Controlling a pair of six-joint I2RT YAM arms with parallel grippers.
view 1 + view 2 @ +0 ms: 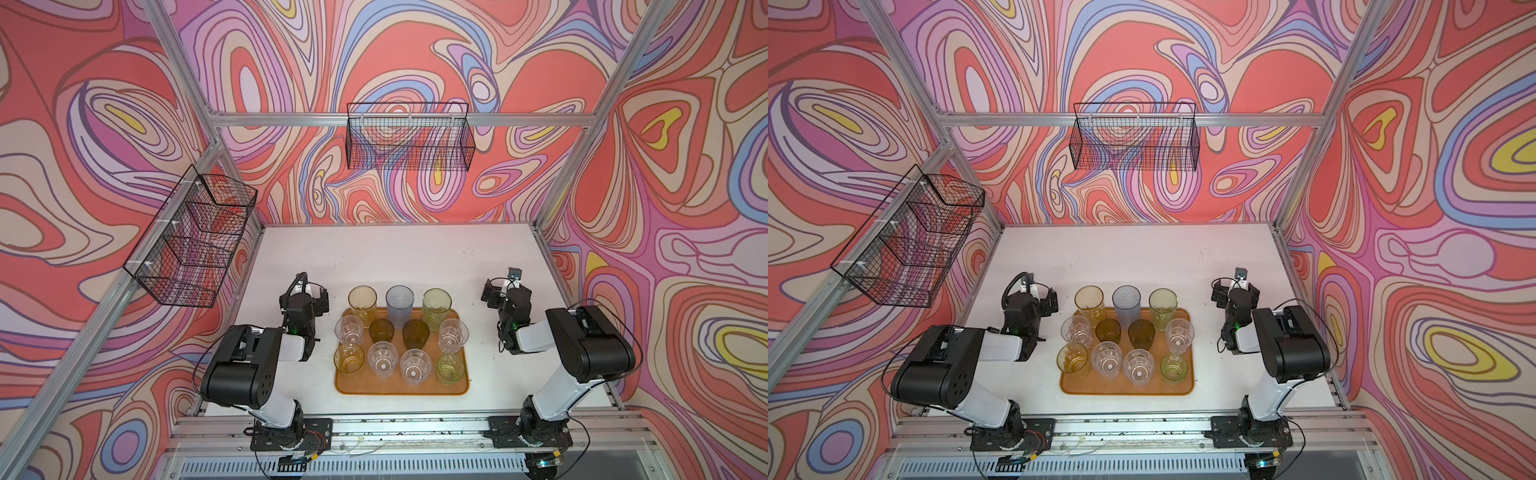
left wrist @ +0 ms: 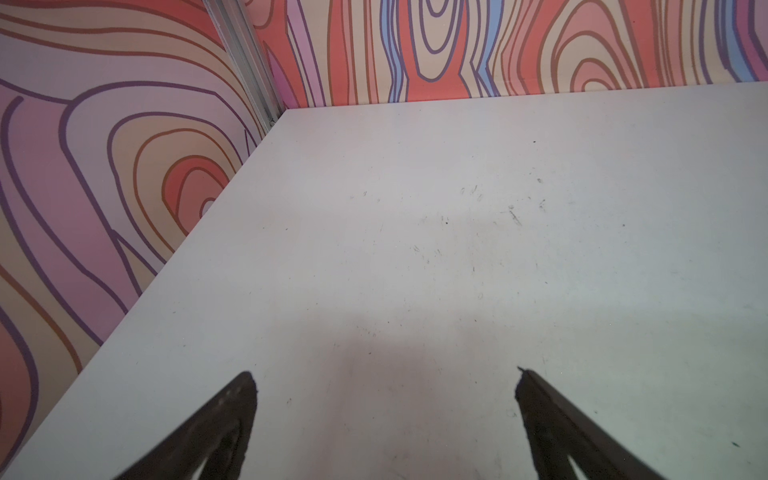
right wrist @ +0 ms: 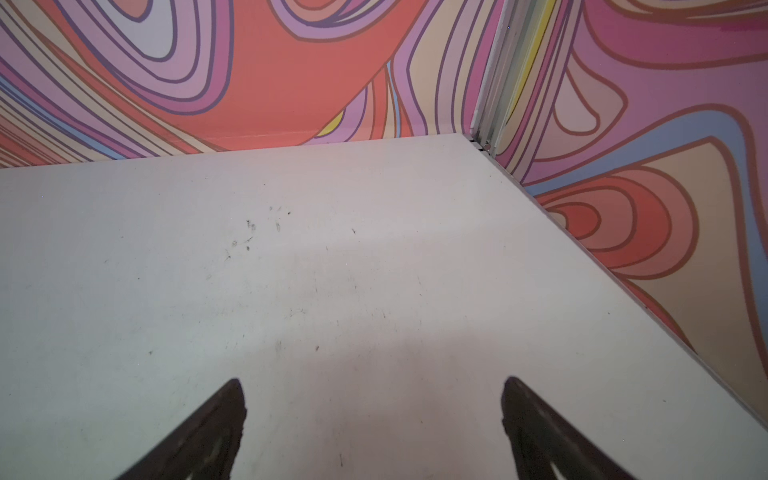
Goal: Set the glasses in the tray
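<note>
Left gripper [image 2: 384, 379], right gripper [image 3: 373, 384]: jaws wide apart, empty.

- Glasses [image 1: 382, 359]: see-through, clear or tinted, glossy; the short clear ones have faceted walls.
- Tray [image 1: 399, 388]: orange-brown, smooth with a slight sheen, plastic by the look of it.
- Table [image 1: 395, 257]: white, matt, scuffed with small dark marks.
- Baskets [image 1: 409, 141]: thin black wire mesh.
- Frame [image 1: 291, 120]: bare silvery metal bars, grooved, with a dull shine.
- Walls [image 1: 685, 166]: flat, matt, printed with swirls.
- Arms [image 1: 241, 374]: smooth black and white casings, faintly shiny.
</note>
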